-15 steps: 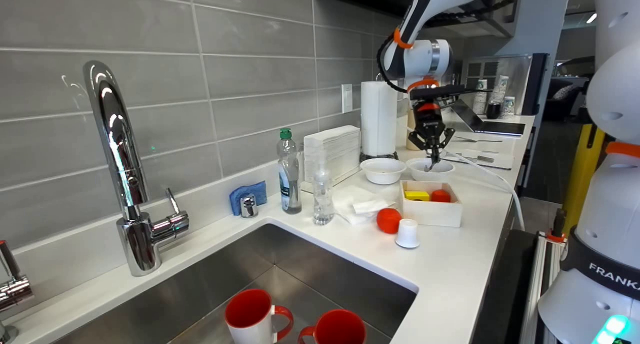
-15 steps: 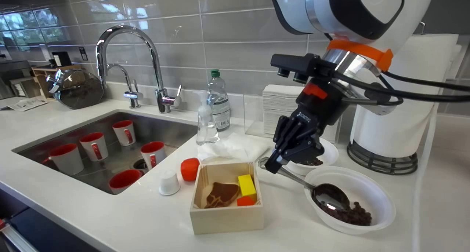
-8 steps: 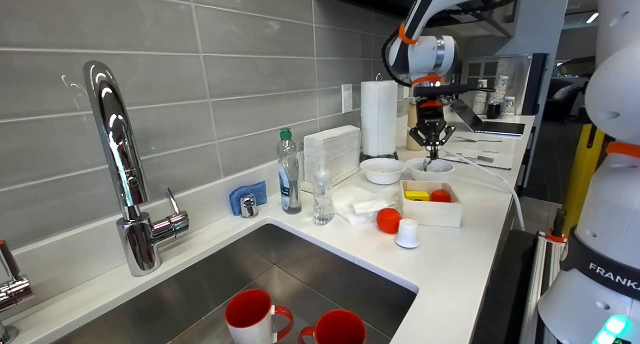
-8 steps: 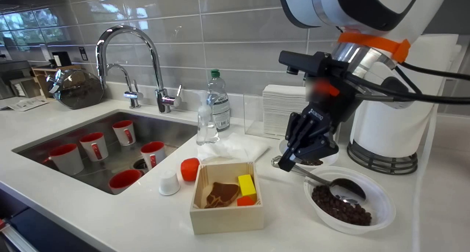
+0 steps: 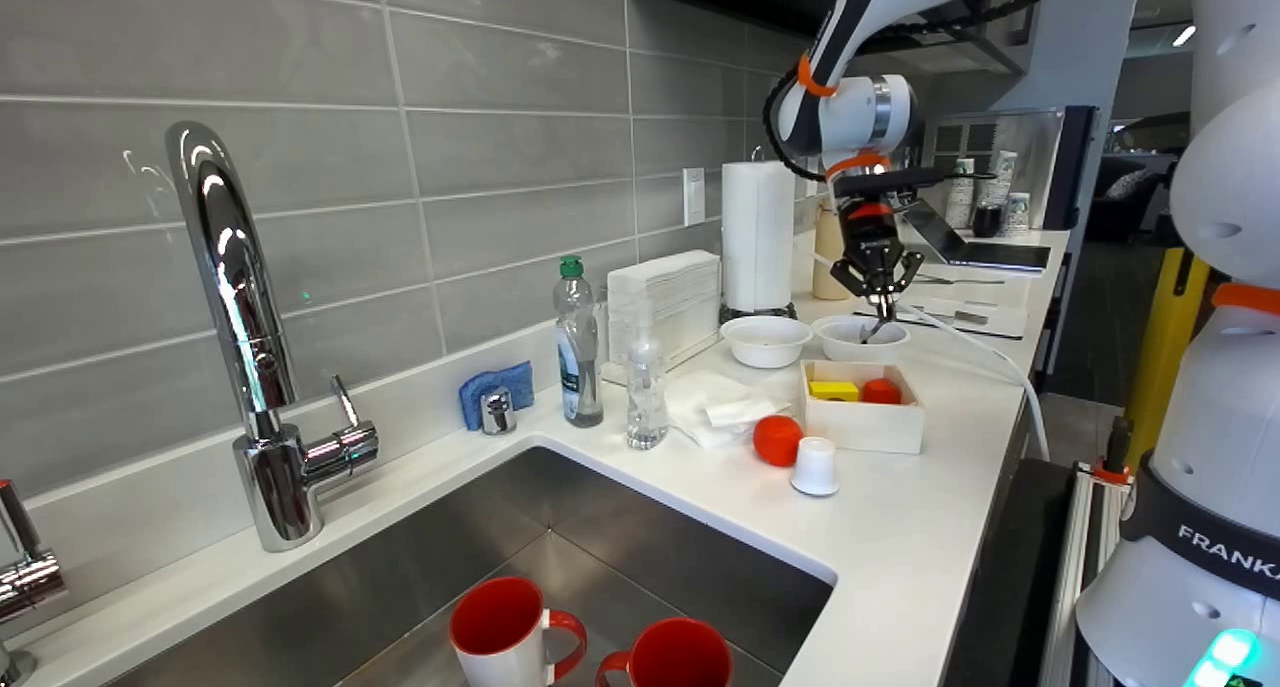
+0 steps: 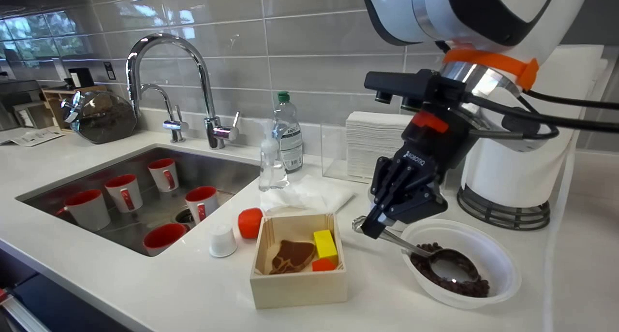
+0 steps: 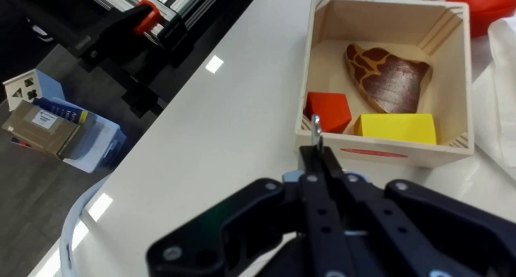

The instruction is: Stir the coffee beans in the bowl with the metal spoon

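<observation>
The white round bowl stands on the counter in both exterior views [image 5: 838,349] [image 6: 498,262]. Dark brown coffee beans [image 6: 471,288] lie in it. My gripper [image 6: 375,224] is shut on the handle of the metal spoon [image 6: 405,245], left of and above the bowl's rim. The spoon slants down to the right, with its head among the beans; beans show around it. The gripper also shows in an exterior view [image 5: 886,309], above the bowl. In the wrist view, the fingertips [image 7: 308,152] pinch the spoon's handle end [image 7: 316,128]; the bowl is out of view.
A wooden box [image 6: 300,293] with toy food stands left of the bowl. A second white bowl [image 5: 766,343], paper towel roll [image 5: 757,237] and napkin stack [image 5: 665,307] stand near the wall. A white cable [image 6: 551,254] runs right of the bowl. The sink [image 6: 145,235] holds several red-and-white mugs.
The spoon head first swept right and back across the bowl, then came forward again to the bean pile. The gripper moved with it and keeps its hold. Beans have shifted around the spoon.
</observation>
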### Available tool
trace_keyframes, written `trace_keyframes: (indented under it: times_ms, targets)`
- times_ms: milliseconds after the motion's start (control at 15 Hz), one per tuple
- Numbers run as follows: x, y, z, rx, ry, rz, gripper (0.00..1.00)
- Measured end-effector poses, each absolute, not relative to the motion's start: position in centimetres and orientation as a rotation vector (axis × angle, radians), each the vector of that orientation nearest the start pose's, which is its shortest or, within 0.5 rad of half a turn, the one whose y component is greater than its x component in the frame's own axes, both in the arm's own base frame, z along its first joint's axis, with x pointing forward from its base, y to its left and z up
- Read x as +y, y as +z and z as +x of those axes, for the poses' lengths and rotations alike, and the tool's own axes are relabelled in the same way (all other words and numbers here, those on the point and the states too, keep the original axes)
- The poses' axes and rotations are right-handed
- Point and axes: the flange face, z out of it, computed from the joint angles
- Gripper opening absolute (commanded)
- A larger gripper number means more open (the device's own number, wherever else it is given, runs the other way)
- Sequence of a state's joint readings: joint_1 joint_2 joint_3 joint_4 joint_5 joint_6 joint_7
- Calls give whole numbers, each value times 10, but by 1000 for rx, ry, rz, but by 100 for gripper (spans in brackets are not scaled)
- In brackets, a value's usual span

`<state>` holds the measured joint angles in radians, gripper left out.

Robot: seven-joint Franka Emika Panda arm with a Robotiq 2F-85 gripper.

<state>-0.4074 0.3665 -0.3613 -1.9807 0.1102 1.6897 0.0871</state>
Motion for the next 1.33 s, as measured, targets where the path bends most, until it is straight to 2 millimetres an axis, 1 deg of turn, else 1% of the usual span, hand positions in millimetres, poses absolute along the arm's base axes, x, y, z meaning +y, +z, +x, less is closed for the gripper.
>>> trace_keyframes:
  times_ms: [333,600,800,1000,1133,1333]
  targets:
    - [-341,260,399,1101,900,-2563,1]
    - [-330,261,411,1018,862,-2590,1]
    - [-330,260,420,1013,782,-2625,1]
    - [-335,257,424,1029,712,-2662,1]
    - [-338,255,424,1041,699,-2673,1]
    - [-344,252,417,1074,731,-2682,1]
